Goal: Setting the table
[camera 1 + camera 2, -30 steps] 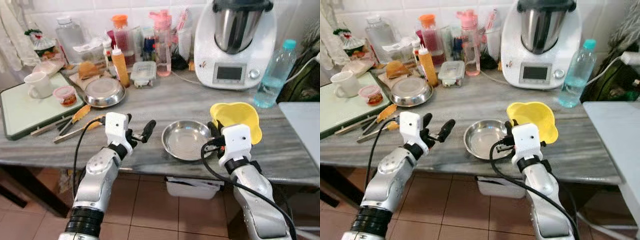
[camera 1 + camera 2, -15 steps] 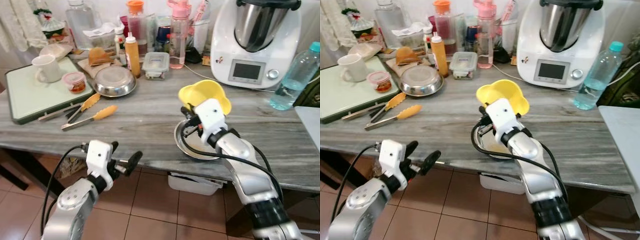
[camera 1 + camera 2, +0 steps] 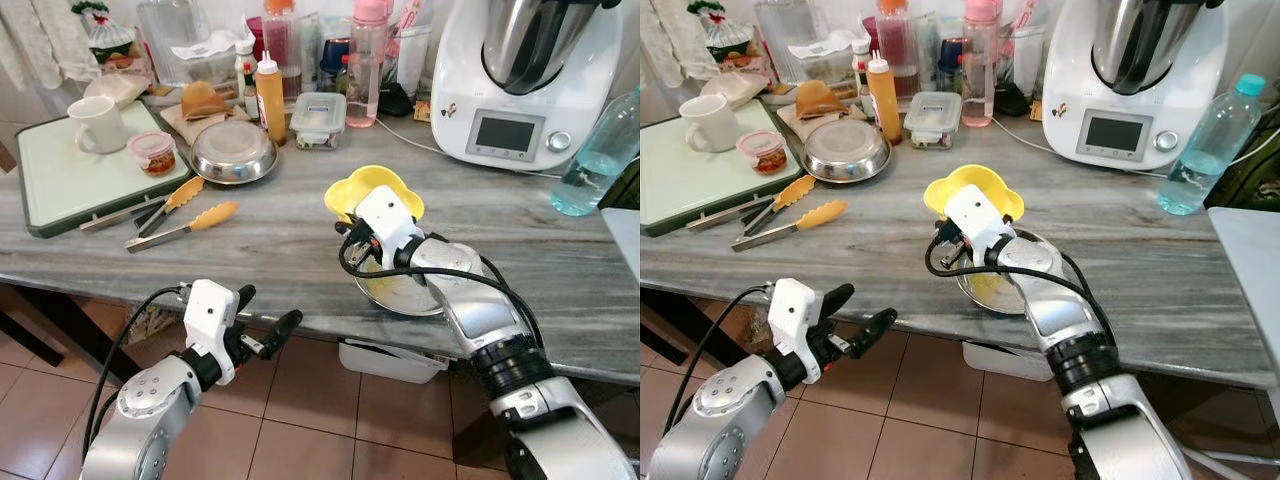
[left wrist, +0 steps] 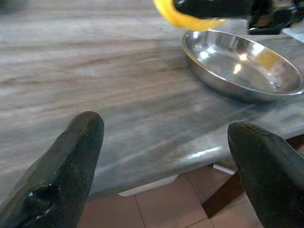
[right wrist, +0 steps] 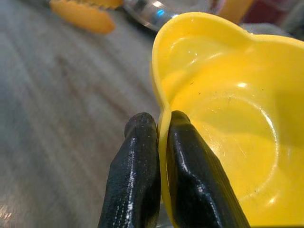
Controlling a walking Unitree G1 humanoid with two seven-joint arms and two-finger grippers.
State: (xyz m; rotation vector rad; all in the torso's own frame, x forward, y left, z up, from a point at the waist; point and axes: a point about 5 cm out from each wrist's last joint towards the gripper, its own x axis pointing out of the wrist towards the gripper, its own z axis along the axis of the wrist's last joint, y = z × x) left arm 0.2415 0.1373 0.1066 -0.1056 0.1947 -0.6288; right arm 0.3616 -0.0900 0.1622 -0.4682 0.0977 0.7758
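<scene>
we held the yellow bowl (image 3: pixel 376 189) by its scalloped rim, the right gripper (image 5: pixel 161 142) pinching the thin wall between both black fingers (image 5: pixel 135 175), one inside and one outside. the bowl hung tilted above the far-left edge of the steel plate (image 3: pixel 405 290), which sat on the grey marble counter (image 3: pixel 270 250) close to its front edge. our left gripper (image 3: pixel 268 332) was just past the counter's edge, over the tiled floor (image 3: pixel 330 420), its fingers (image 4: pixel 71 161) spread wide with nothing between them. further back on the counter lay yellow-tipped tongs (image 3: pixel 185 225), a second steel dish (image 3: pixel 234 152), a white mug (image 3: pixel 97 123) on a pale tray (image 3: pixel 60 190), and a white kitchen machine (image 3: pixel 515 85).
</scene>
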